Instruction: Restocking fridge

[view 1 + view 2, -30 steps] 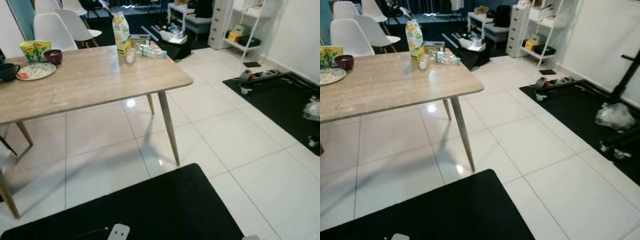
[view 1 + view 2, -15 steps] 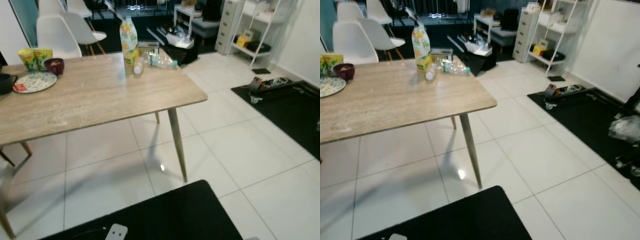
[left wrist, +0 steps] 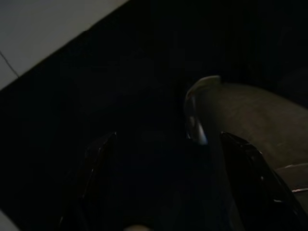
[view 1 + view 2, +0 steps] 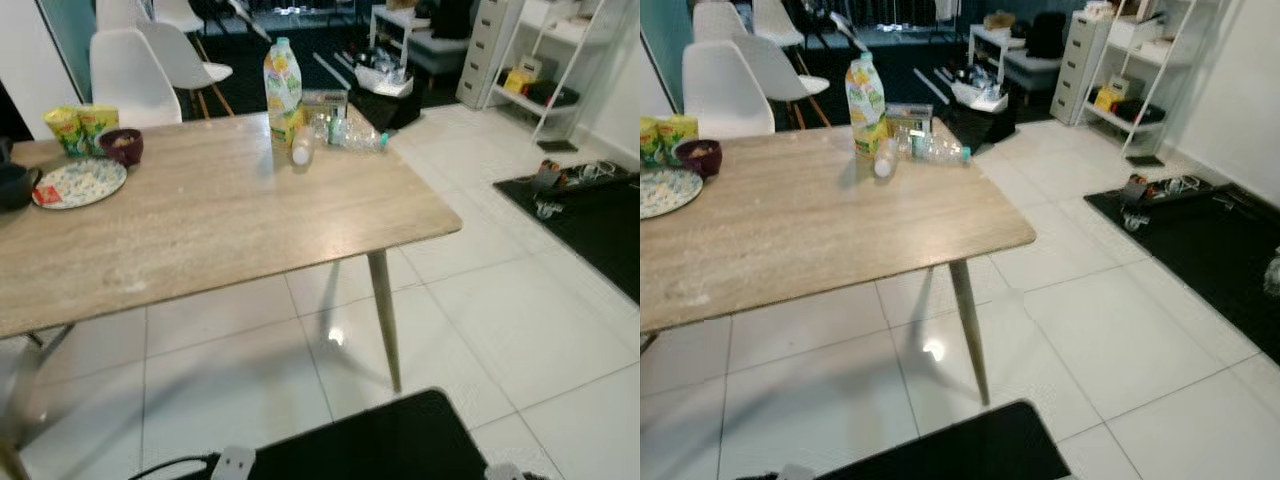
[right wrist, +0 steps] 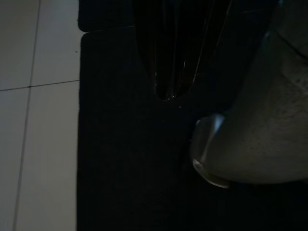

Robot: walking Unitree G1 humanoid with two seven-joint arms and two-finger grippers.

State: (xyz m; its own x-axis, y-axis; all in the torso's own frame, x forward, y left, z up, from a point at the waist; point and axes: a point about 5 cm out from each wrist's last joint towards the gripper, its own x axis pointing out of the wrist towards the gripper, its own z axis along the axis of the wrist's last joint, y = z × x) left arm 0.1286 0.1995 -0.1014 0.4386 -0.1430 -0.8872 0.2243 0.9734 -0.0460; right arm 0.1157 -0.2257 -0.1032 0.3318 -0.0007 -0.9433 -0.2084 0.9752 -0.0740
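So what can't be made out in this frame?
- Label on the juice carton: too small to read in the eye views.
- Clear items beside the carton: blurred, kind unclear.
- Left pincer: wrist view too dark to show what lies beneath.
- Right pincer: fingers merge in shadow.

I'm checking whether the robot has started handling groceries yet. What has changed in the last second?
Only the camera moved: the view has shifted, bringing the table nearer. The juice carton, the lying plastic bottle, the plate and the bowl sit as before. Nothing was picked up.
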